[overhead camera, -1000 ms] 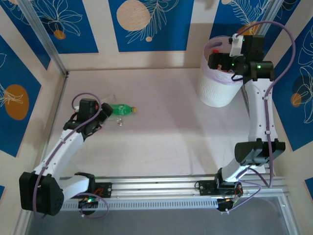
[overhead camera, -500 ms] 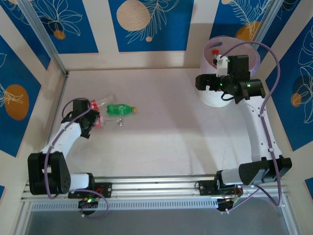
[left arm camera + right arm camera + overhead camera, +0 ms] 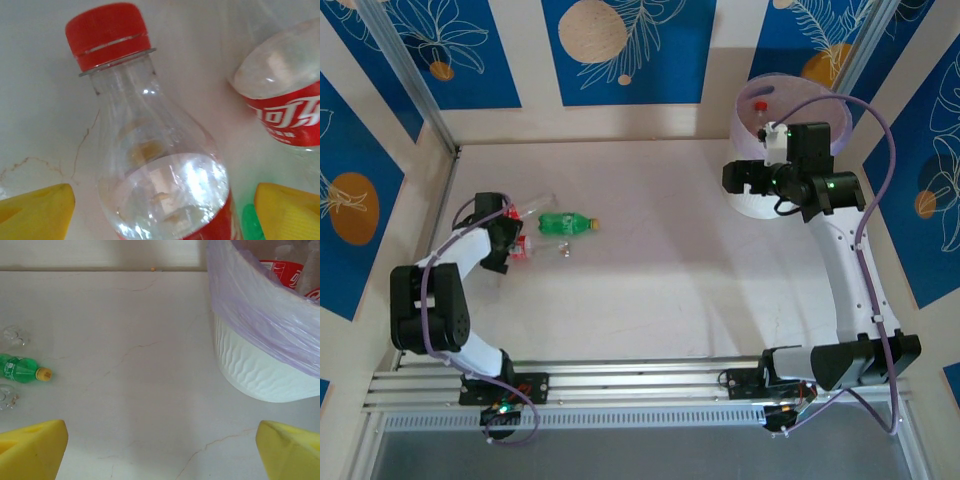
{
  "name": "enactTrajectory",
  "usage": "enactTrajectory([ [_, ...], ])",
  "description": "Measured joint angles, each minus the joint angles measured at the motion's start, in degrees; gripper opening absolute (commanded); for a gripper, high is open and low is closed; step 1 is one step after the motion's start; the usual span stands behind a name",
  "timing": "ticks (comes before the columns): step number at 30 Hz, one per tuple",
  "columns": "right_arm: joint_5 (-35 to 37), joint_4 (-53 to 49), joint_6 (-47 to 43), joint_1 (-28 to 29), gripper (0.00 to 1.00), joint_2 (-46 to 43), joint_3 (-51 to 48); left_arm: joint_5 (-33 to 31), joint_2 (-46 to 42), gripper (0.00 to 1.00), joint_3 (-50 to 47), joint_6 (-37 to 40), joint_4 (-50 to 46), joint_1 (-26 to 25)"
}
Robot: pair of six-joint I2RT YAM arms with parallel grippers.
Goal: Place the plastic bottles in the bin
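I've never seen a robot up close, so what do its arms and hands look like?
The left arm and right arm are white tubes with chunky black joints, each trailed by a lilac cable. Small green lights glow on the right one. The left hand and right hand end in yellow wedge-shaped fingers.

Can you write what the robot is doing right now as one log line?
left gripper: open over red-capped bottle | right gripper: open, empty, beside bin | green bottle: lying on table
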Motion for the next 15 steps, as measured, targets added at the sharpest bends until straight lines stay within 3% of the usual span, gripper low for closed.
enactTrajectory([
  [15,0.85,0.17,0.20,-0.59,0.96,-1.46,-1.07,0.26,4.63,0.74,-0.20,-4.66,2.23,0.13],
])
